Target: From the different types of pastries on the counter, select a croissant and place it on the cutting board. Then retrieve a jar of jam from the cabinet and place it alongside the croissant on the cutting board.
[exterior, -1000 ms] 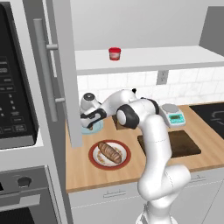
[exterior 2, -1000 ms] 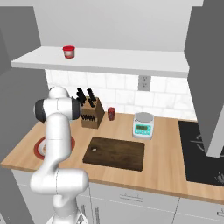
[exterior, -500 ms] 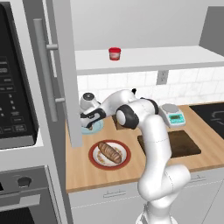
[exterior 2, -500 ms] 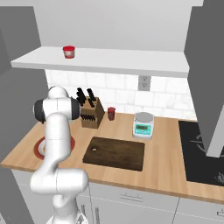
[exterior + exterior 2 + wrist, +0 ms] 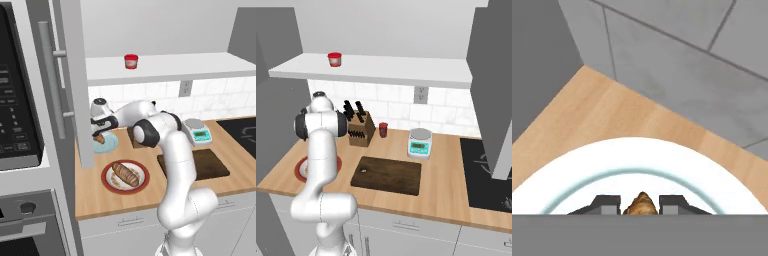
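1. The white arm's dark 2-finger end effector (image 5: 100,134) is down at the round white plate with a pale blue ring (image 5: 111,145), far left on the light tan wood-grain bench (image 5: 235,150).
2. Hand view: the end effector (image 5: 640,204) has both dark tips clamped on the small golden-brown ridged croissant (image 5: 640,204), right over the plate (image 5: 572,185).
3. The longer brown scored loaf (image 5: 126,174) lies on a red-rimmed round plate (image 5: 107,181).
4. The flat dark brown rectangular cutting board (image 5: 388,174) sits mid-bench, bare.
5. The squat red jar of jam (image 5: 131,61) stands on the flat white cabinet shelf (image 5: 200,65).
6. A wooden knife block (image 5: 360,130) and a small digital scale (image 5: 419,143) stand by the tiled wall.
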